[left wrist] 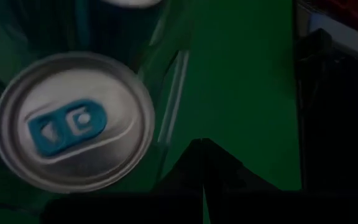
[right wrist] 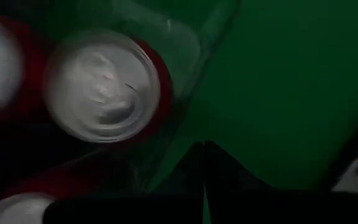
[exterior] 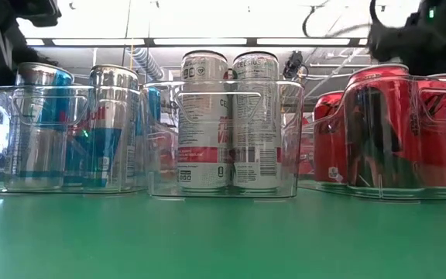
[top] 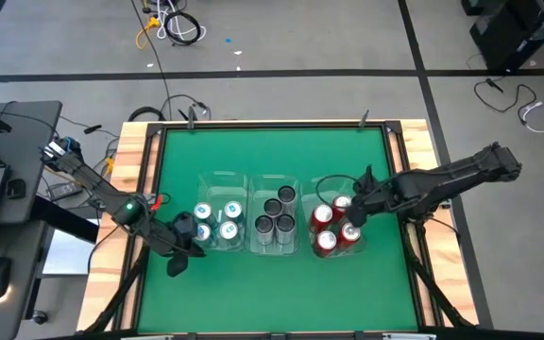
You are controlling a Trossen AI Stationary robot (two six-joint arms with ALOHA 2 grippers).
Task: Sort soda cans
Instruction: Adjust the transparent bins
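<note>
high view: three clear bins [top: 274, 179] in a row at mid tabletop [top: 272, 293], cans sorted by colour. left bin holds four cans with blue tabs [top: 217, 222], middle bin four grey cans [top: 275, 215], right bin red cans [top: 333, 227]. the tops and parts of the sides show here; all cans stand upright, long axes vertical

low view gives the side walls: blue-and-silver cans [exterior: 107, 124] in one bin, white-silver cans [exterior: 231, 116] in the centre one, red cans [exterior: 378, 124] in the third. print on the centre cans is partly readable

left gripper [top: 179, 247] sits at the left bin's near-left corner, fingers together, holding nothing. left wrist view shows one can top with a blue tab [left wrist: 73, 121] close beside the bin wall

right gripper [top: 355, 200] is over the right bin, fingers together, empty. right wrist view shows silver lids on red cans [right wrist: 101, 87], blurred
</note>
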